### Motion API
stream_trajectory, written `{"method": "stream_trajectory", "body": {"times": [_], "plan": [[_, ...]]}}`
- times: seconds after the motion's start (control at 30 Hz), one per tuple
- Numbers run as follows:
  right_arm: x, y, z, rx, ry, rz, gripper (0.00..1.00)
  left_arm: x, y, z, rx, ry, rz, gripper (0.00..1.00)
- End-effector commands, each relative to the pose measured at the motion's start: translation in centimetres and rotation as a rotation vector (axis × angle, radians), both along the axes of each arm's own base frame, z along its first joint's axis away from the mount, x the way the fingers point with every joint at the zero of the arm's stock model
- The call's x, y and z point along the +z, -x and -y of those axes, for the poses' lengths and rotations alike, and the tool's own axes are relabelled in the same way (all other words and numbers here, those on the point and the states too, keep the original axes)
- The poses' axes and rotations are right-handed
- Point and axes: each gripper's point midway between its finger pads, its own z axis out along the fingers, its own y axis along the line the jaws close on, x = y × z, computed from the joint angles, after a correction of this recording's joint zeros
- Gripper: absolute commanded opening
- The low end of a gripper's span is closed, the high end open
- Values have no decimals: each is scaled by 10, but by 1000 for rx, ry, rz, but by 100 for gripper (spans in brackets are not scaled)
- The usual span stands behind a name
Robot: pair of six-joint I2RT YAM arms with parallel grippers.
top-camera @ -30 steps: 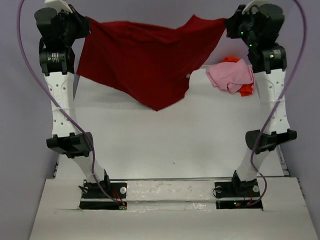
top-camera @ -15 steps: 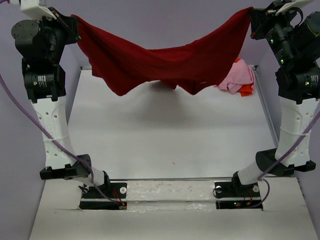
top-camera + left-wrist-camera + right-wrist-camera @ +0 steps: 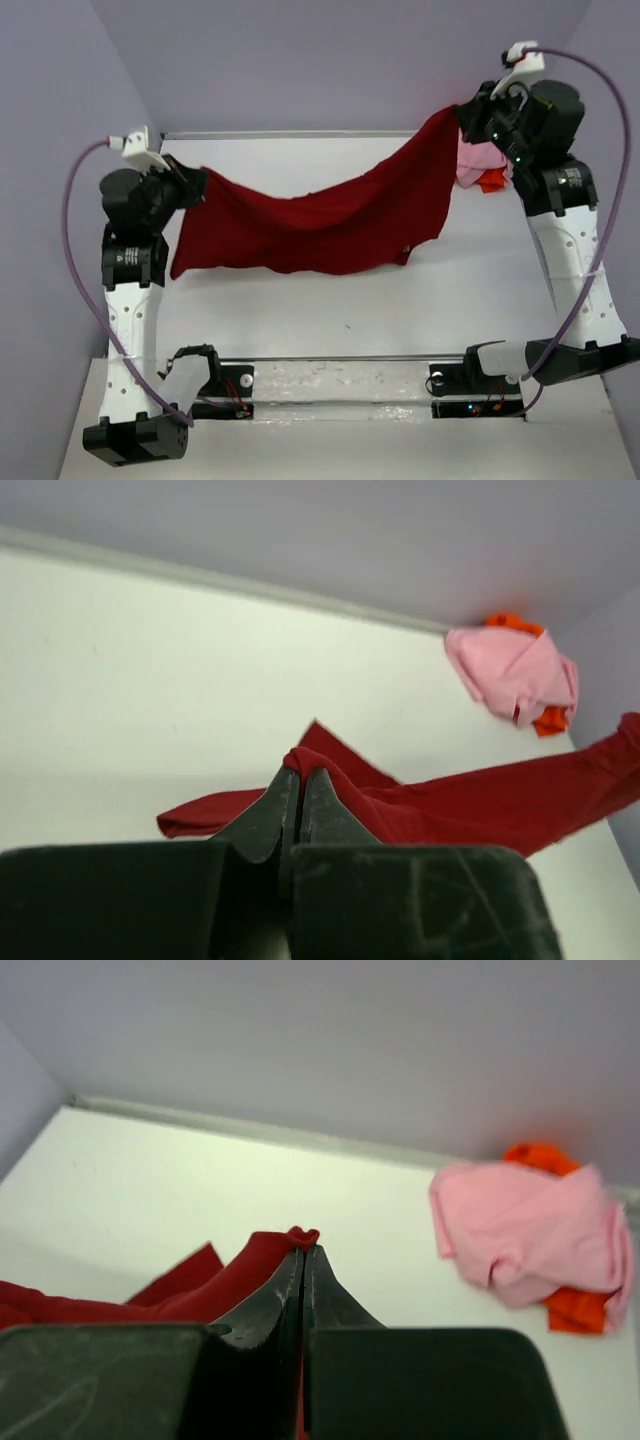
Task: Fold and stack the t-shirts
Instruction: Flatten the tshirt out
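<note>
The dark red t-shirt (image 3: 320, 225) hangs stretched between both grippers, sagging in the middle, its lower edge near the table. My left gripper (image 3: 196, 180) is shut on its left corner; the cloth (image 3: 440, 805) shows in the left wrist view, pinched at the fingertips (image 3: 298, 772). My right gripper (image 3: 462, 118) is shut on the right corner, held higher; the red cloth (image 3: 225, 1280) bunches at the tips (image 3: 303, 1250). The light pink t-shirt (image 3: 480, 160) lies crumpled at the back right on the bright orange t-shirt (image 3: 492, 182). Both also show in the wrist views: pink (image 3: 510, 675) (image 3: 520, 1230), orange (image 3: 550, 720) (image 3: 580, 1310).
The white table (image 3: 340, 300) runs to a back wall (image 3: 330, 60) and purple side walls. The arm bases (image 3: 210, 385) sit at the near edge. Purple cables loop beside each arm.
Both arms have come down and forward with the red shirt. The left gripper dropped much lower than the right, so the shirt now slopes down to the left near the table.
</note>
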Motion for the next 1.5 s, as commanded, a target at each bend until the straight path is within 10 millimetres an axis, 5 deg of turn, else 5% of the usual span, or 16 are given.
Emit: {"method": "stream_trajectory", "body": {"times": [0.0,0.07,0.1,0.13,0.27,0.47,0.53,0.57,0.6,0.63,0.67,0.77,0.9,1.1,1.47], "plan": [[-72,-8,-14,41,-65,-134,0,-86,25,27,-102,100,-175,0],[-92,-3,-13,34,-87,-150,0,-155,44,34,-65,148,-374,0],[-128,-6,-11,13,-88,-217,0,-171,53,42,-72,169,-411,0],[-138,-9,-8,-9,-86,-224,0,-195,67,49,-75,189,-443,0],[-187,-21,-12,-14,-84,-344,0,-208,111,91,-183,310,-487,0],[-211,-32,-17,-7,-84,-402,0,-293,152,77,-37,258,-834,7],[-218,-35,-16,-13,-76,-413,0,-300,152,78,-8,238,-886,25],[-221,-35,-16,-11,-74,-421,0,-300,144,69,57,199,-893,41],[-223,-35,-16,-11,-73,-425,0,-298,139,64,94,180,-893,72],[-225,-33,-16,-10,-72,-429,0,-285,125,54,157,139,-859,91],[-225,-33,-16,-9,-70,-428,0,-274,118,51,176,131,-838,99],[-229,-31,-14,-13,-58,-434,0,-237,91,54,179,117,-757,99],[-230,-30,-14,-12,-54,-433,0,-231,63,47,258,84,-720,99],[-235,-29,-13,-13,-41,-440,0,-281,59,47,259,10,-843,93],[-253,-32,-19,8,-50,-491,0,-346,116,50,380,274,-1028,80]]}}
